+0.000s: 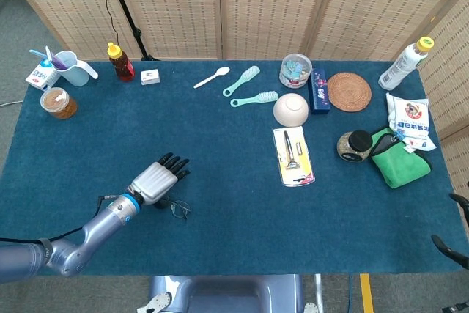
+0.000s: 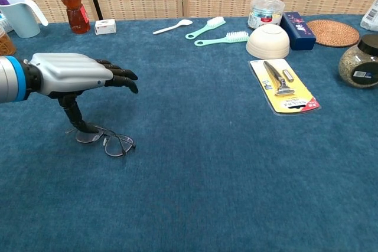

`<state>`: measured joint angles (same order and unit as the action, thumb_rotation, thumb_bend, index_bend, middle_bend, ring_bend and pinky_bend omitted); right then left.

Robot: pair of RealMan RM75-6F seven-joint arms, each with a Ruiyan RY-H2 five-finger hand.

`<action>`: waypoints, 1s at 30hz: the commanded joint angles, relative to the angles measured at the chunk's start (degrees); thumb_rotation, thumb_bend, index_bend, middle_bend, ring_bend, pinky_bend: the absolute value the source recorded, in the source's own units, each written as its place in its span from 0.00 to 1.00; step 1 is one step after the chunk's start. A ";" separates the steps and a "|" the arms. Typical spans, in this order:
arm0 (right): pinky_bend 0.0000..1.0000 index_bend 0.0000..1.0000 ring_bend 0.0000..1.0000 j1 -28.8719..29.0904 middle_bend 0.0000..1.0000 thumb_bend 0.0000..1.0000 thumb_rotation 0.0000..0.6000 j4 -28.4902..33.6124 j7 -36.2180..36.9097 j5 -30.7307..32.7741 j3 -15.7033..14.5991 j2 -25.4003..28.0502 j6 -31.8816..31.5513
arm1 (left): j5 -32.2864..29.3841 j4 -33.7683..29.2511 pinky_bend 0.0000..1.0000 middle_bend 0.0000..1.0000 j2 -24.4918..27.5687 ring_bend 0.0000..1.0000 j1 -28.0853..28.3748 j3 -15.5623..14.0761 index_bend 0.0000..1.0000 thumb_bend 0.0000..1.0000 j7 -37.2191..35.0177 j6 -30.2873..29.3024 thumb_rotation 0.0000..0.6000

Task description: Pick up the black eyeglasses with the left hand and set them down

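Blue cloth covers the bench [image 1: 242, 203], and the left hand [image 2: 80, 75] hangs low over it near the front left. Its fingers [image 2: 121, 78] stick out straight and apart, holding nothing, while the thumb points down and its tip touches the black eyeglasses [image 2: 106, 141]. The eyeglasses lie flat on the cloth just under the hand. From the chest view you can see the thin frame and both lenses clearly. From the head view the left hand [image 1: 157, 179] hides most of them, and only a small bit of the black eyeglasses [image 1: 178, 209] peeks out. The right hand I cannot really see; only some dark bits show at the far right edge of the head view. Further back stand a honey bottle [image 2: 71, 4], a white spoon [image 2: 171, 26], two green brushes [image 2: 215, 32], a bowl [image 2: 267, 41] and a razor pack [image 2: 283, 85], all well apart from the hand.
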<state>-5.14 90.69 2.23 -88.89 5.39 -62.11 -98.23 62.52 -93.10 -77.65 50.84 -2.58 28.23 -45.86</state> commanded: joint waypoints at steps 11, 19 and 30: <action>0.22 0.21 0.11 2.54 0.08 0.04 1.00 1.33 -2.48 0.50 0.92 1.24 3.30 | 6.96 -11.23 0.00 0.00 11.84 0.00 -12.33 -0.67 0.00 0.20 -8.48 -17.60 0.84; 0.21 0.21 0.11 4.80 0.07 0.04 1.00 2.02 -4.28 0.31 1.71 1.19 5.31 | 10.12 -15.23 0.00 0.00 17.63 0.00 -21.30 -2.25 0.00 0.20 -12.19 -27.75 0.84; 0.20 0.20 0.10 6.54 0.07 0.04 1.00 5.72 -7.40 0.20 0.99 2.09 8.46 | 16.00 -15.33 0.00 0.00 21.04 0.00 -32.24 -5.46 0.00 0.20 -13.97 -38.58 0.84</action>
<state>1.19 96.06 -4.92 -88.64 6.57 -60.19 -90.10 77.16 -108.49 -57.27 20.21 -7.18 14.61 -82.91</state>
